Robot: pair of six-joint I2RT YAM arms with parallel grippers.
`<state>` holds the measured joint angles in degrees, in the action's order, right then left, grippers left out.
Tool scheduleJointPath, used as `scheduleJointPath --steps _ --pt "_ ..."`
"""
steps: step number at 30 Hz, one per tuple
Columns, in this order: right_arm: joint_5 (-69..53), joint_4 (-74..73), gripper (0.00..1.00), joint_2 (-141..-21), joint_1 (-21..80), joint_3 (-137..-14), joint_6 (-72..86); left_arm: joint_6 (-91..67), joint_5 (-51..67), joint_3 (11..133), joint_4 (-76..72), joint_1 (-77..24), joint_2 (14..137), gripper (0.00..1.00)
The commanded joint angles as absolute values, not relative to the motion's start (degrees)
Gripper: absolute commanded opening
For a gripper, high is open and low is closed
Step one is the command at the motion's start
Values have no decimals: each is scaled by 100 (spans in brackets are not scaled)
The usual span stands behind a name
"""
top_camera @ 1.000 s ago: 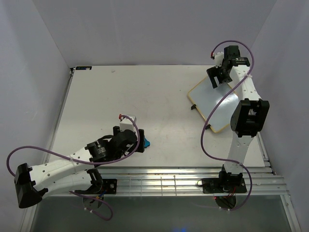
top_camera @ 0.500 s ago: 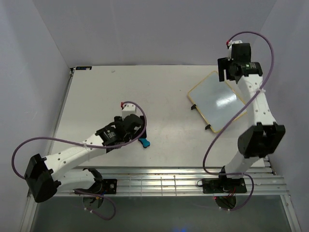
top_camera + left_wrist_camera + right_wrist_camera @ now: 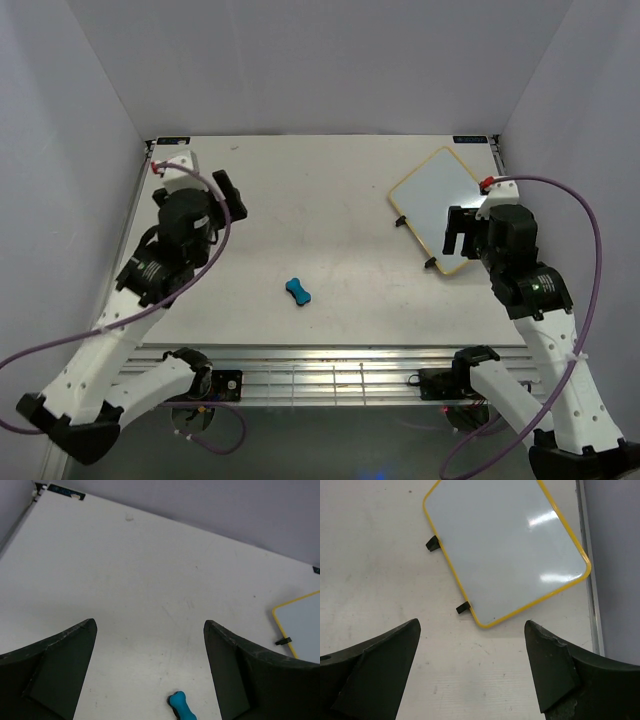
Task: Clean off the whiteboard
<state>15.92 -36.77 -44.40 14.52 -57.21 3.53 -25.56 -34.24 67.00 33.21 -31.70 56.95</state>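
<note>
Both arms have pulled back since the earlier frames. Left arm was low over the eraser (image 3: 297, 292) at the table's near middle, now raised and swung to the far-left side. Right arm was stretched over the far end of the whiteboard (image 3: 435, 195), now folded back toward the near side. Whiteboard sits in the same spot.

Left arm pose: base at near-left, links rising up and away, wrist high over the left part of the table (image 3: 330, 200). Left gripper (image 3: 232, 195) points toward the table's far middle, jaws wide apart, holding nothing. Its wrist view shows bare table between the fingers, with the eraser low in the picture and well apart from them.

Right arm pose: base at near-right, elbow out toward the near-right corner, wrist raised. Right gripper (image 3: 458, 232) hangs above the near end of the board, jaws spread wide, nothing in them. In the right wrist view the board lies ahead of the fingertips, not touching them.

Whiteboard lies flat, face up, on the far-right part of the table, close to the right edge. Long axis runs diagonally in the top view, from near-right to far-left. Two black feet stick out from the long edge facing the table's middle. Surface reads plain white with light glare.

Eraser is teal, bone-shaped, lying alone and well left of the board.
</note>
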Motion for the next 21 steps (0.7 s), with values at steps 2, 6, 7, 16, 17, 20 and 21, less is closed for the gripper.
scheduleJointPath --steps 2,6,7,16,17,20,21 --pt "1433 -4077 90 -3816 1450 -5950 387 -1723 -3728 6426 3709 -3164 4309 98" --pt "1171 -4307 90 -3113 1450 -5889 422 -1574 -3192 6275 4051 -3164 3815 98" --pt "1056 -4281 90 -2833 1441 -5784 431 -1591 -3138 6301 4156 -3164 3788 98" --pt "1326 -4290 90 -2154 1450 -5441 220 -1881 -3542 5724 4588 -3164 3244 98" --pt "1440 -4263 90 -2136 1450 -5397 194 -1916 -3542 5661 4518 -3164 3243 98" --pt "1565 -4263 90 -2101 1450 -5414 185 -2030 -3551 5529 4465 -3164 3278 98" --pt "1591 -4245 90 -2074 1450 -5397 185 -2030 -3551 5520 4447 -3164 3287 98"
